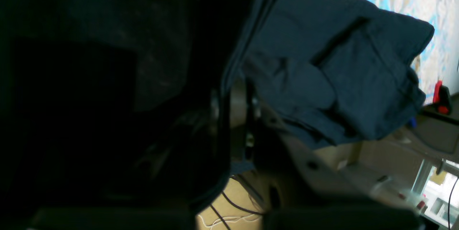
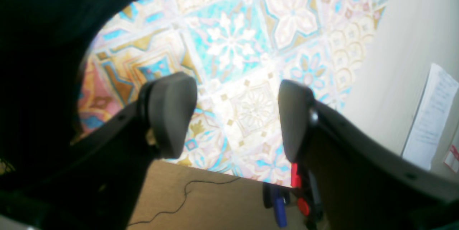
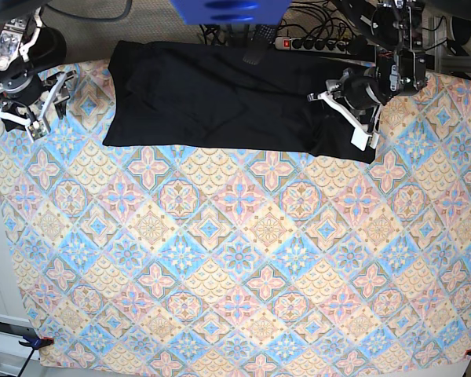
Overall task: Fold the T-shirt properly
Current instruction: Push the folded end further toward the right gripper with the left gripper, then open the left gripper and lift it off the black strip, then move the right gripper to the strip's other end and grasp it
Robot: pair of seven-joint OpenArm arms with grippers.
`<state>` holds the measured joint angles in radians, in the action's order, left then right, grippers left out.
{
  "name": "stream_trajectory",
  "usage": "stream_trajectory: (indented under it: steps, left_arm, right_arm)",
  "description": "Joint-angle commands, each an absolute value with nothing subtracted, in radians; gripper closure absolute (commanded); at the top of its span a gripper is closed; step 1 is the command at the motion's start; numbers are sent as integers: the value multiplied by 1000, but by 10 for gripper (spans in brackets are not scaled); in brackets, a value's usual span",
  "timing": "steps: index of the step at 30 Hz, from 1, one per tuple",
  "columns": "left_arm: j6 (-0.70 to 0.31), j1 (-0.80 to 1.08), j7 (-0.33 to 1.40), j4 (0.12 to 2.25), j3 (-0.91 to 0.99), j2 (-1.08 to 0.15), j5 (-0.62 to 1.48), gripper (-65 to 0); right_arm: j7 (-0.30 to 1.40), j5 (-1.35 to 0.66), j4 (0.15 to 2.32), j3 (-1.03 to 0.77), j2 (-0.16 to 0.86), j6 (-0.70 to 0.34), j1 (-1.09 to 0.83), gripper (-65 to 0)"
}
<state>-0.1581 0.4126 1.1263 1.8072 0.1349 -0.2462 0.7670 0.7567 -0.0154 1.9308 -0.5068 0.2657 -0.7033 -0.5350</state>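
Both of my hands are up near the top of the base picture. My left hand [image 3: 359, 118] is at the upper right, and it is pinched tight on the right end of the T-shirt [image 3: 212, 98]. In the left wrist picture the dark cloth [image 1: 322, 79] hangs bunched right in front of the camera and hides most of the hand, so I cannot see the fingers well there.

My right hand [image 3: 23, 110] is at the upper left corner of the base picture, and it is spread wide with nothing in it. In the right wrist picture its two dark fingers [image 2: 172, 115] stand far apart, and I can see the colourful tile cloth between them. A bit of the black shirt [image 2: 43, 61] fills the left side of that picture.

The T-shirt lies as a long black band across the top of the surface [image 3: 235, 267], from upper left to upper right. My right hand is just beside its left end, not touching it
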Motion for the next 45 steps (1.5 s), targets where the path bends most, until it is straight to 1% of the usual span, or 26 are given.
stream_trajectory:
  steps: [1,6,8,10,13,14,15,17,20,24,27,31,36,38,42,45]
  left_arm:
    - [-165,409,1122,1822,137,-245,789,0]
    - [-165,409,1122,1822,136,-240,791,0]
    - [-165,412,1124,1822,134,-240,792,-23]
    - [-165,414,1124,1825,97,-249,792,-93]
    - [-165,415,1124,1844,15,-303,806,-241]
    - [-165,415,1124,1850,-2,-315,819,-279]
    - [-165,415,1124,1850,-10,-325,842,-315]
    - [-165,415,1119,1850,-12,-348,905,-357]
    - [-170,409,1118,1851,18,-386,995,-364]
    - [-170,415,1118,1850,156,-407,1052,-364]
    - [-170,415,1121,1844,252,-424,1029,-364]
    - [-170,415,1121,1844,294,-446,987,-364]
    - [-170,415,1119,1842,294,-447,954,-364]
    - [-170,415,1119,1842,292,-446,949,-364]
    - [-170,410,1118,1796,292,-446,952,-364]
    - [-171,409,1118,1767,292,-446,952,-364]
  right_arm:
    - [745,-22,1946,-516,282,-698,-536,-382]
    - [745,-22,1946,-516,282,-698,-536,-382]
    - [745,-22,1946,-516,282,-698,-536,-382]
    - [745,-22,1946,-516,282,-698,-536,-383]
    - [745,-22,1946,-516,282,-698,-536,-383]
    - [745,-22,1946,-516,282,-698,-536,-383]
    - [745,-22,1946,-516,282,-698,-536,-383]
    - [745,-22,1946,-516,282,-698,-536,-383]
    - [745,-22,1946,-516,282,-698,-536,-383]
    - [751,-22,1946,-509,282,-698,-538,-383]
    - [754,-25,1946,-499,282,-698,-544,-384]
    - [762,-28,1945,-417,283,-698,-544,-382]
    - [886,-39,1939,-398,283,-698,-535,-382]
    - [924,-102,1939,-398,283,-698,-518,-382]
    - [1029,-312,1933,-398,283,-698,-430,-382]
    - [1084,-444,1903,-430,283,-698,-427,-382]
